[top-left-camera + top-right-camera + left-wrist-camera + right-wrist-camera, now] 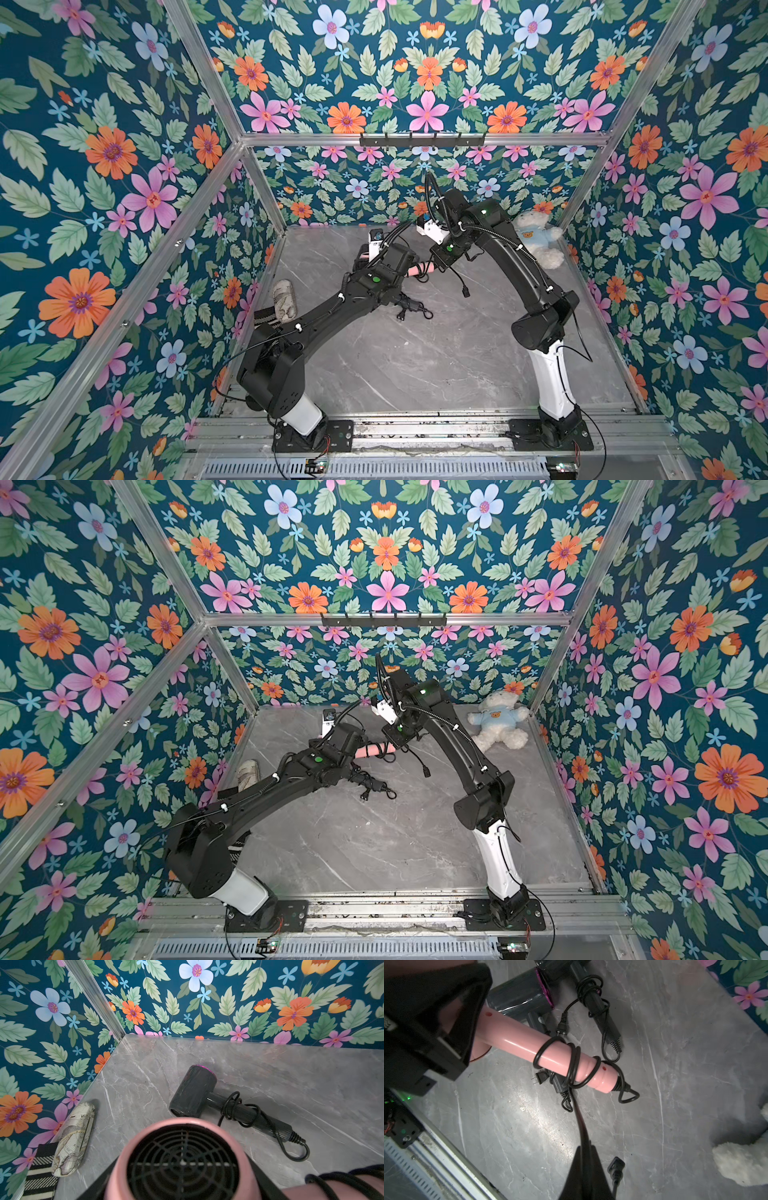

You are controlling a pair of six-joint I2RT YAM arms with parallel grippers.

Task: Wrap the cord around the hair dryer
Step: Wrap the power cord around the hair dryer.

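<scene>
My left gripper [182, 1188] is shut on the head of the pink hair dryer [517, 1043], and its black grille shows at the bottom of the left wrist view. In both top views the pink handle [419, 270] [370, 751] sticks out between the two wrists, above the grey marble table [415, 365]. The black cord [572, 1064] loops around the handle's end. From there it runs taut into my right gripper [584, 1151], which is shut on it. The cord's plug [616, 1166] hangs loose beside those fingers.
Two dark hair dryers [195, 1091] [598, 1003] with cords round their handles lie on the table under the pink one. Loose plugs [401, 316] lie nearby. A white teddy bear [536, 243] sits at the back right. A glasses case [74, 1138] and striped cloth [41, 1172] lie by the left wall.
</scene>
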